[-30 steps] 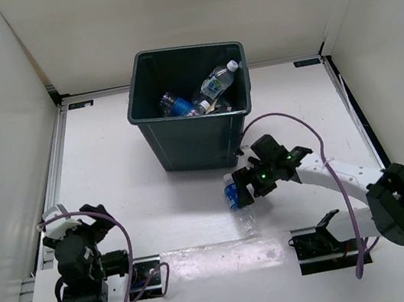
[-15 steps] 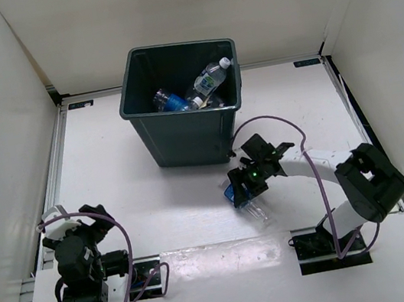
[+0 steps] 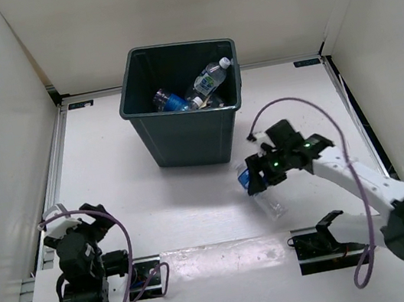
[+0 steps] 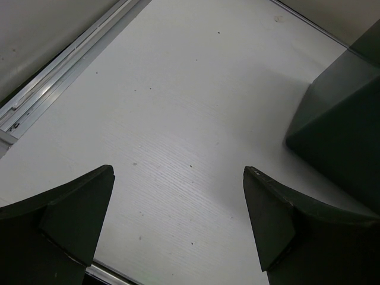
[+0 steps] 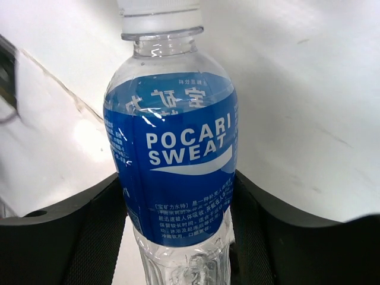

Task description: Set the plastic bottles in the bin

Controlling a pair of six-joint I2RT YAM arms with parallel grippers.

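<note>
R tool (image 3: pixel 260 176) grips blue-label bottle (image 5: pixel 178 160) btwn its fingers, cap pointing away from wrist, over counter (image 3: pixel 130 186) just beside bin (image 3: pixel 185 142). L tool (image 4: pixel 178 172) wide, empty.

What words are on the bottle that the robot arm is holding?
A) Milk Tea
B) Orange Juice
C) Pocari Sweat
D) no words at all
C: in the right wrist view, the bottle held between the fingers of the right pincer has POCARI SWEAT printed in white letters on blue.
</note>
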